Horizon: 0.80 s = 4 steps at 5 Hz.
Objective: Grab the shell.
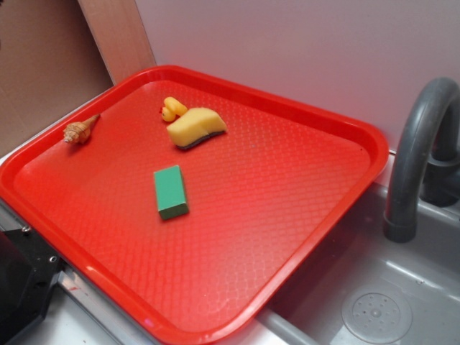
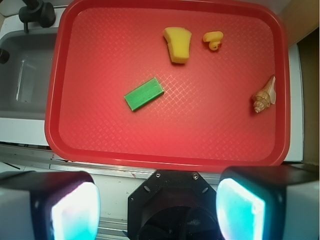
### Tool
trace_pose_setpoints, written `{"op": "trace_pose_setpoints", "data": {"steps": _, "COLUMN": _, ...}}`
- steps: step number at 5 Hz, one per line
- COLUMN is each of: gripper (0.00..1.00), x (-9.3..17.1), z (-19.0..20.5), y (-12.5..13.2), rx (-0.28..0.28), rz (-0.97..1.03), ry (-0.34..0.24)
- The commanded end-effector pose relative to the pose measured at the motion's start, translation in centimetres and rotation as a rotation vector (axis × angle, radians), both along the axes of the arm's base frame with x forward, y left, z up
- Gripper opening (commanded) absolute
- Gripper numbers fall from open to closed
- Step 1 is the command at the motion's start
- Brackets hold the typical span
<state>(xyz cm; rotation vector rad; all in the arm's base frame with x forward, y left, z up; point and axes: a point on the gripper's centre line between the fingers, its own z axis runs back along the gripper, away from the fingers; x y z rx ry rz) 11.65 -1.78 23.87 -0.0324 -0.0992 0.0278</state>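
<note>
Four small things are lying on the red tray, all apart from each other. In the wrist view the shell is sitting at about 3 o'clock on the tray, close to the right rim, with its pointed end turning toward 1 o'clock and its wide knobbly end toward 7 o'clock. The green block is lying flat near the middle, a little toward 9 o'clock. The yellow sponge is resting at about 12 o'clock, and the small yellow duck is lying just beside it, on the side nearer to the shell.

The gripper is hanging above the near edge of the tray, at 6 o'clock, well apart from the shell. Its two fingers are standing wide apart, and nothing is between them.

In the exterior view the shell is lying at about 10 o'clock on the tray, touching or nearly touching the rim. The tray is covering part of a grey sink, and a grey faucet is rising at 3 o'clock.
</note>
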Motion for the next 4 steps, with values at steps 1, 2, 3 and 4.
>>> {"op": "trace_pose_setpoints", "data": {"steps": 1, "gripper": 1.0, "x": 0.0, "z": 0.0, "y": 0.0, "rx": 0.0, "rz": 0.0, "ry": 0.0}}
{"op": "trace_pose_setpoints", "data": {"steps": 2, "gripper": 1.0, "x": 1.3, "z": -0.3, "y": 0.5, "rx": -0.004, "rz": 0.085, "ry": 0.005}}
{"op": "trace_pose_setpoints", "data": {"steps": 3, "gripper": 1.0, "x": 3.3, "z": -1.0, "y": 1.8, "rx": -0.035, "rz": 0.328, "ry": 0.045}}
{"op": "trace_pose_setpoints", "data": {"steps": 4, "gripper": 1.0, "x": 4.7, "z": -2.0, "y": 4.6, "rx": -0.083, "rz": 0.513, "ry": 0.085}}
